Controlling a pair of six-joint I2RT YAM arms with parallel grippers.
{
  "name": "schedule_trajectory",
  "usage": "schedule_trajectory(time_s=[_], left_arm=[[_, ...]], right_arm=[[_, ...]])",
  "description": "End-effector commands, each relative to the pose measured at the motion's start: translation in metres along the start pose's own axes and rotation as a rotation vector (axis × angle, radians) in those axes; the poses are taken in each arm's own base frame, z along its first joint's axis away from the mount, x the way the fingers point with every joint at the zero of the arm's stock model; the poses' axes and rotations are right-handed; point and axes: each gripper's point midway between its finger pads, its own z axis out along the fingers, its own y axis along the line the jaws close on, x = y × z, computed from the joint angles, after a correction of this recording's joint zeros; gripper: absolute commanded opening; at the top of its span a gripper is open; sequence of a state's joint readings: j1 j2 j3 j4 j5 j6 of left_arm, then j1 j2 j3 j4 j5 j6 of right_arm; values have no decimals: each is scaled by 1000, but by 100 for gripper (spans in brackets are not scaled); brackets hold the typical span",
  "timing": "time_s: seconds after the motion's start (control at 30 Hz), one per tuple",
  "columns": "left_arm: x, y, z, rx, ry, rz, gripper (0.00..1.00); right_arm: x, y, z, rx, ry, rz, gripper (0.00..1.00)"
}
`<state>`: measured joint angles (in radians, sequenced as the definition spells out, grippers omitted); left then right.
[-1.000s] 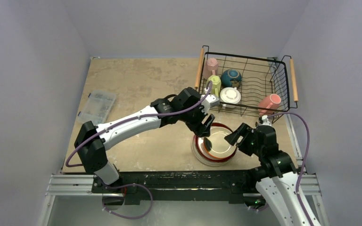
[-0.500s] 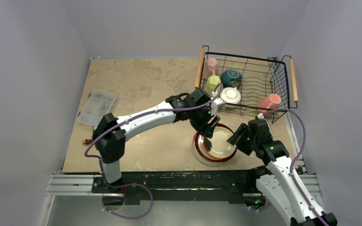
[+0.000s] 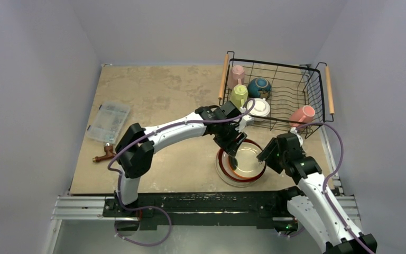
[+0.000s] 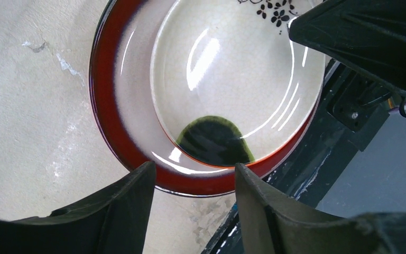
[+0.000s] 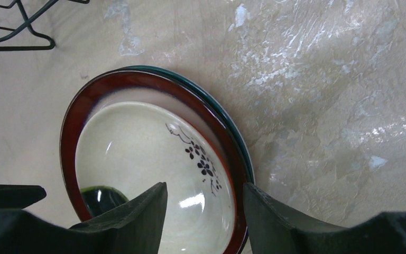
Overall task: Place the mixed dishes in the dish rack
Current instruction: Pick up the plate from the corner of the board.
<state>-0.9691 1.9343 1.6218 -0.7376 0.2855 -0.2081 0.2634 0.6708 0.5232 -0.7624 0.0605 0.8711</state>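
**Plates stacked on the table, both grippers spread at their rim**

The red-rimmed cream plate (image 3: 248,157) tops a stack on the table (image 3: 153,95). In the overhead view it lies at about 5 o'clock on the tabletop, just short of the near side of the dish rack (image 3: 285,100). The plate carries a black flower sprig and a dark green blotch. A lower plate (image 3: 219,172) peeks out around it, and its edge shows blue in the right wrist view.

The left gripper (image 4: 194,168) hangs over the stack's 10 o'clock rim. Its fingers are well apart and the red rim shows in the gap between them. Nothing is clamped, and I cannot tell whether a fingertip touches the plate. The right gripper (image 5: 204,186) sits at the 3 o'clock rim, fingers likewise spread with the rim visible between them, holding nothing.

The rack stands at 1 o'clock on the table.

- The pale pink mug (image 3: 237,71) is in its 11 o'clock corner.
- The yellow-green mug (image 3: 238,95) is at 9 o'clock.
- The teal bowl (image 3: 259,86) is just beside those two mugs, toward the middle.
- The white mug (image 3: 258,108) is at 7 o'clock.
- The salmon mug (image 3: 302,115) is at the 4 o'clock corner.

A clear compartment box (image 3: 109,120) lies at the table's 9 o'clock edge, with a brown metal tap near it at 8 o'clock.
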Motion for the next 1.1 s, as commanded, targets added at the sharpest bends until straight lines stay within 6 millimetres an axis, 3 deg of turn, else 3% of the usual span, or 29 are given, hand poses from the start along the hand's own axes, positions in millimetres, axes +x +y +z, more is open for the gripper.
schedule_trajectory(time_s=[0.0,0.47,0.6,0.97,1.07], left_arm=[[-5,4,8,-9,10,22,52],[-2,-3,27,30,45,12,39],[-1,-10,30,44,59,28,27],[-13,-22,4,42,1,74,2],[-16,-24,-3,39,-19,80,0]], right_arm=[[-8,0,9,5,-52,16,54],[-9,-4,21,30,-56,-3,36],[-10,-3,20,25,-63,-3,31],[-21,10,4,-28,-97,-5,13],[-24,15,-2,-49,-104,-9,8]])
